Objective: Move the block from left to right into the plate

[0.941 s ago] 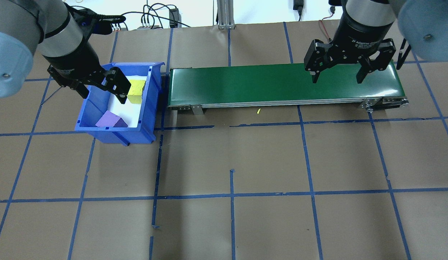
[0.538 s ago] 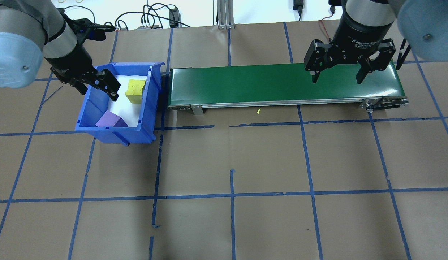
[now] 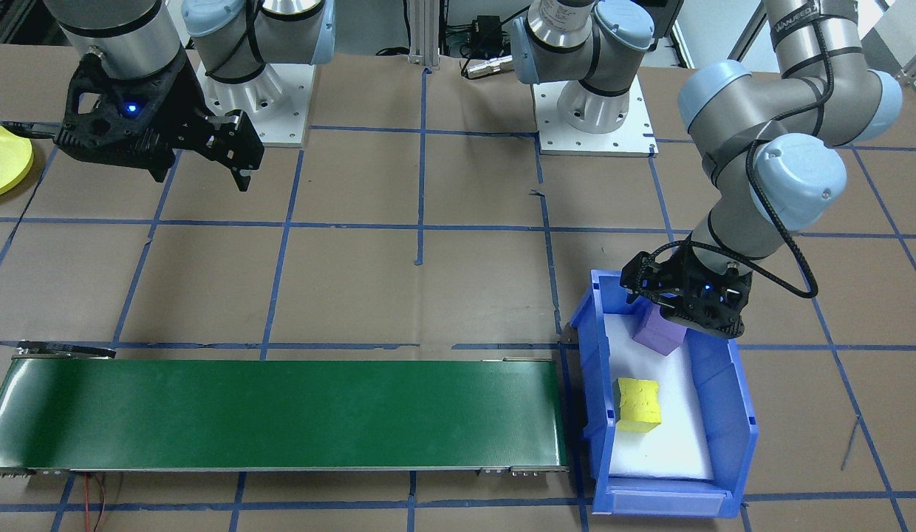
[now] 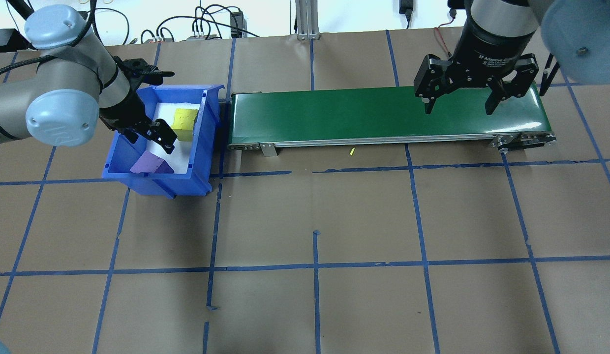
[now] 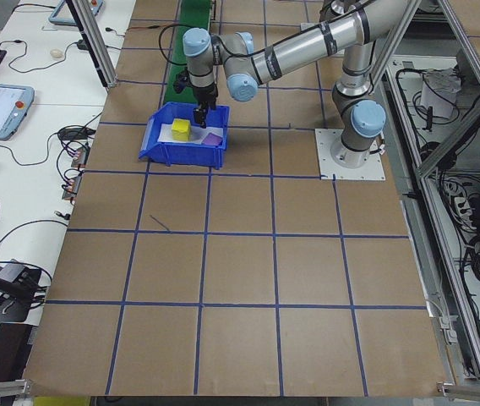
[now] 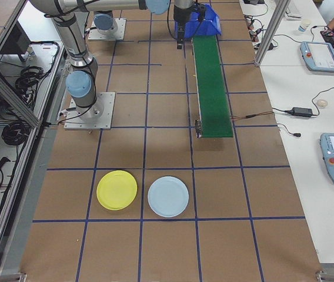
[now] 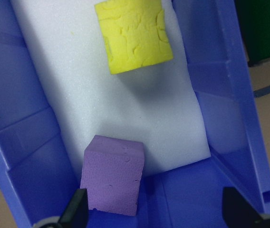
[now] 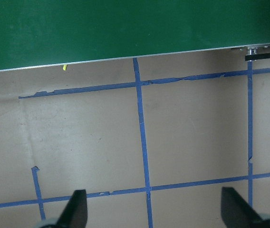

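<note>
Purple foam block (image 7: 112, 175) in blue bin (image 4: 199, 172), yellow block (image 7: 134, 35) beside; left gripper (image 7: 154, 213) wide open above, empty; right gripper (image 4: 457, 98) open, empty, over table beside green conveyor (image 4: 334, 115).

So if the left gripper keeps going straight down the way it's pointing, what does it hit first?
Probably the purple block: the open left gripper points into the blue bin, one finger just beside that block. Depth is unclear.
</note>
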You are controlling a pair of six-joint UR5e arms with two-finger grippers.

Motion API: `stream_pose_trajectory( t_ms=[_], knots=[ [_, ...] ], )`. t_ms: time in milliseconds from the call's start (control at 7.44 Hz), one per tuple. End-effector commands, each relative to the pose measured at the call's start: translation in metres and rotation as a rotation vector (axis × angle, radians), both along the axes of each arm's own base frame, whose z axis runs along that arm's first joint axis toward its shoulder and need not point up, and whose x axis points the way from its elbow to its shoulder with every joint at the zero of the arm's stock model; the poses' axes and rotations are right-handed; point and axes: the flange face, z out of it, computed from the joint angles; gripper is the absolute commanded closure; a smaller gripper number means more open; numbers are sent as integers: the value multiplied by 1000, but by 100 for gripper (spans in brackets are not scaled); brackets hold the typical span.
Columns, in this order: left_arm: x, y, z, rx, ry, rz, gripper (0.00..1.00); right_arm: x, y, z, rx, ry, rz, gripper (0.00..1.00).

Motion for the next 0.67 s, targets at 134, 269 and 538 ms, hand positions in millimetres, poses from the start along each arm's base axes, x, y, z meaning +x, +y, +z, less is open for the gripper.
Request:
stream_pose_trajectory(
  t_ms=[134,269,538],
  knots=[
    [3,-3,-39,35,5,-3,1,0,0,0,0,-2,-1,0],
    [4,-6,-42,20,-2,-9,1,0,0,1,-1,0,-1,0],
    [5,-11,-42,-17,-13,-17,1,0,0,1,-1,0,-1,0]
  ],
)
